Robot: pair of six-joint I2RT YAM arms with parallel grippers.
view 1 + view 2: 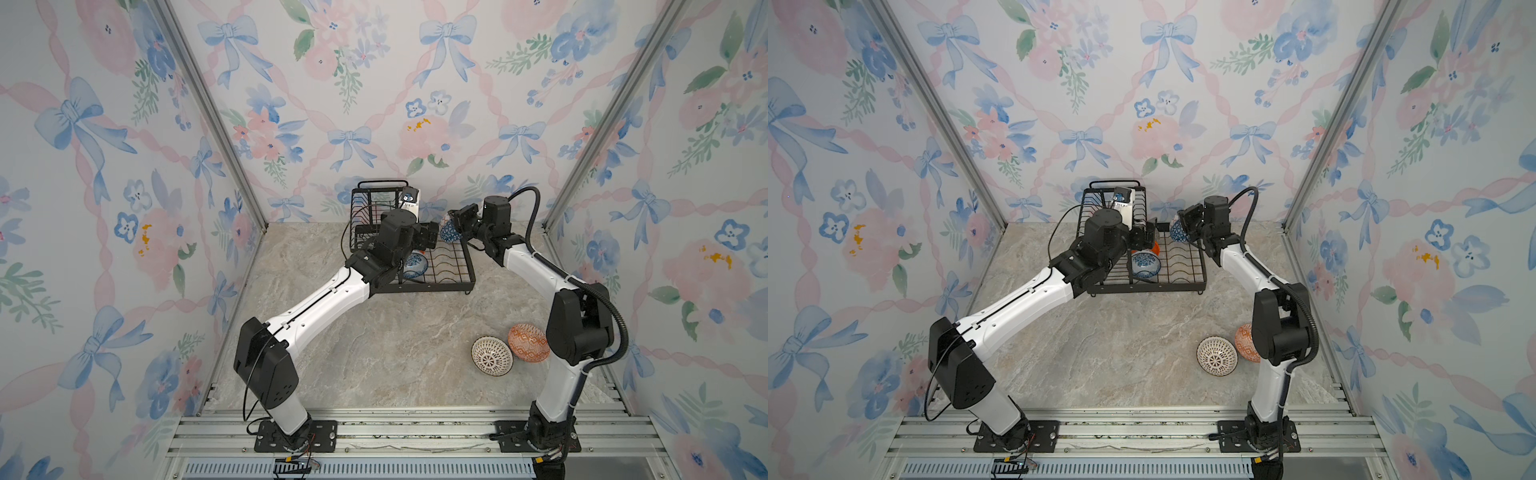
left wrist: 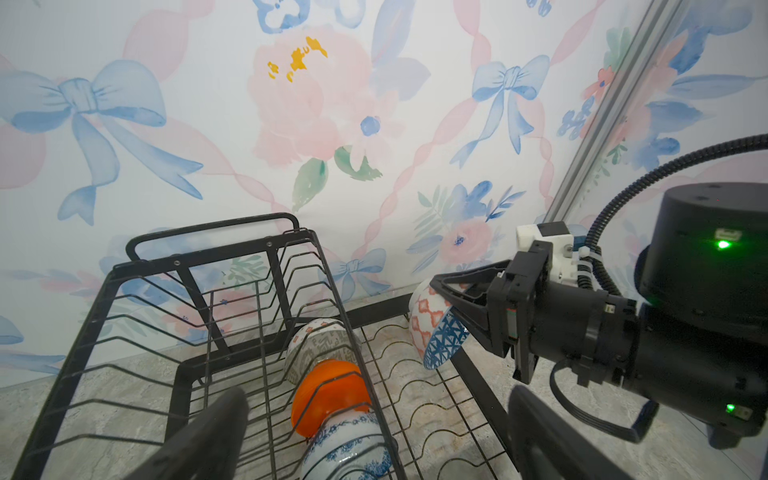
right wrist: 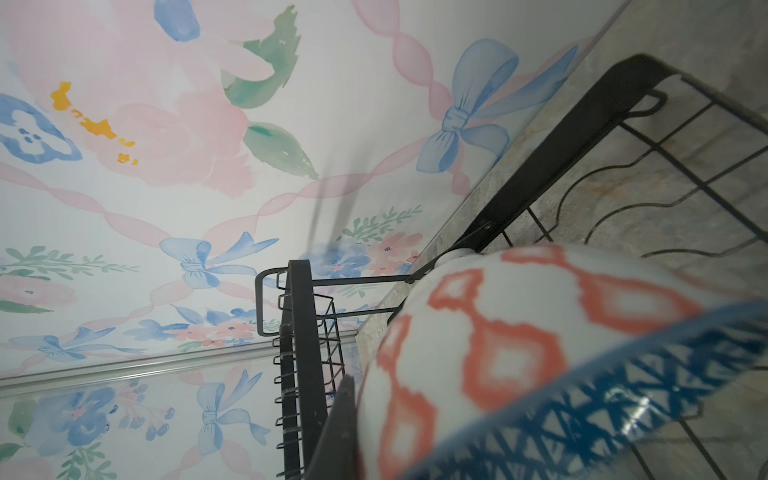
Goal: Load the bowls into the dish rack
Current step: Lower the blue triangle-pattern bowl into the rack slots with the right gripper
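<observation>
Lattice bowl (image 1: 491,356): lay near right on the marble tabletop (image 1: 395,353), well apart from the rack.
Orange-red bowl (image 1: 528,342): leaned just right of it; showed almost whole in a top view, half covered by the right arm (image 1: 1281,328) in a top view.
Left gripper (image 2: 380,405): hung over the rack's left half, fingers (image 2: 208,432) spread wide, holding nothing.
Blue-floral bowl (image 2: 345,444): stood on edge in the lower tray (image 2: 432,399), nearest of three in a row.
Plain orange bowl (image 2: 328,395): stood next behind, touching it.
Grey-patterned bowl (image 2: 320,345): stood farthest in that row; seen from the left wrist only, hidden under the left arm (image 1: 324,299) from above.
Dish rack (image 1: 432,286): stood far centre by the back wall (image 1: 374,124), raised basket (image 2: 232,291) on its far left.
Right gripper (image 2: 442,297): clamped on the rim of the triangle-patterned bowl (image 2: 424,320), held on edge over the tray's far right.
</observation>
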